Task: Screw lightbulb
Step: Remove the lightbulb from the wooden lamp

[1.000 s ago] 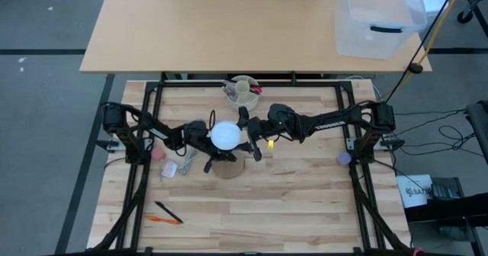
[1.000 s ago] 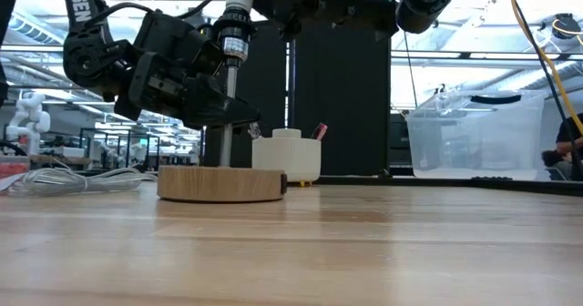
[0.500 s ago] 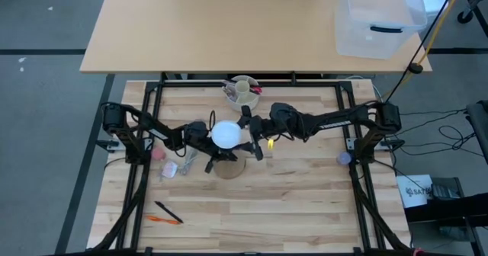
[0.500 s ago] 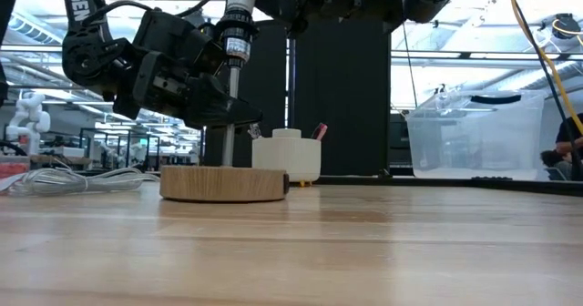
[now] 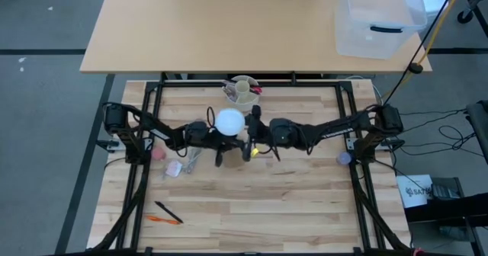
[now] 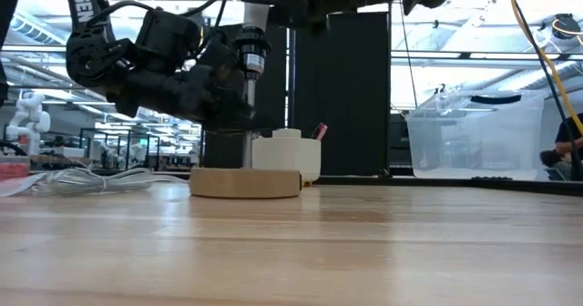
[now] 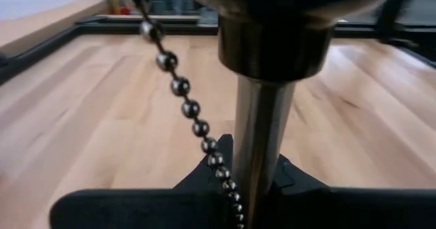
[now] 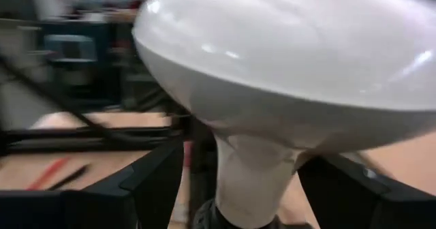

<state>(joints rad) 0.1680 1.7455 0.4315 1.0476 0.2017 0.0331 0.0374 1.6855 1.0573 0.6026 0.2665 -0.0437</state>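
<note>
The bulb (image 5: 229,121) sits atop the lamp's stem (image 7: 257,147) at mid-desk, its neck between your right claw (image 5: 248,138)'s wide fingers. Close squarely on the neck before twisting, and keep the left claw (image 5: 216,143) clamped on the stem so the base (image 6: 245,182) doesn't slide.

Left end effector (image 5: 219,151) clamped shut, arm reaching inward; right end effector (image 5: 252,138) spread wide, arm stretched toward it.
</note>
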